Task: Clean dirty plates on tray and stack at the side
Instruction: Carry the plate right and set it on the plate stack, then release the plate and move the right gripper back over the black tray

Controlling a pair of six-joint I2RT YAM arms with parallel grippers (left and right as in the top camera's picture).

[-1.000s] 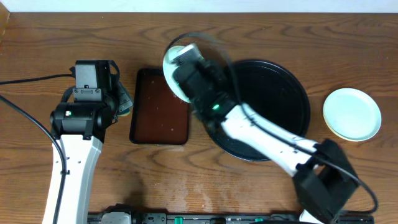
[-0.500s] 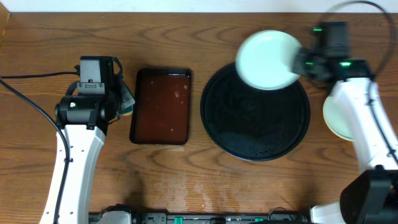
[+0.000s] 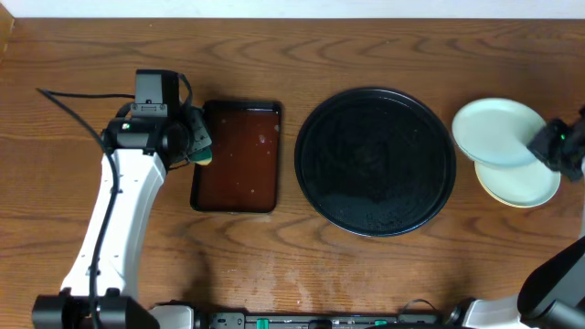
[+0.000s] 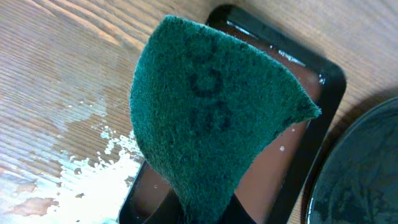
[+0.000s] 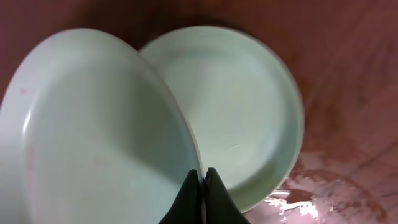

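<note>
Mint plate point(image 5: 99, 137) is clamped by its rim in the shut right claw point(image 5: 202, 177), held over a second plate point(image 5: 242, 112) on the wood right of the black tray point(image 3: 375, 163). Left claw point(image 3: 194, 142) pinches a green sponge point(image 4: 211, 106) above the brown tray point(image 4: 329, 87).

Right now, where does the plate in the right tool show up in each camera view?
Overhead: held plate at far right, overlapping the resting plate.
Left wrist: not in it.
Right wrist: held plate fills the left, pinched by the right tool.
Shared landmark: the resting plate.
</note>
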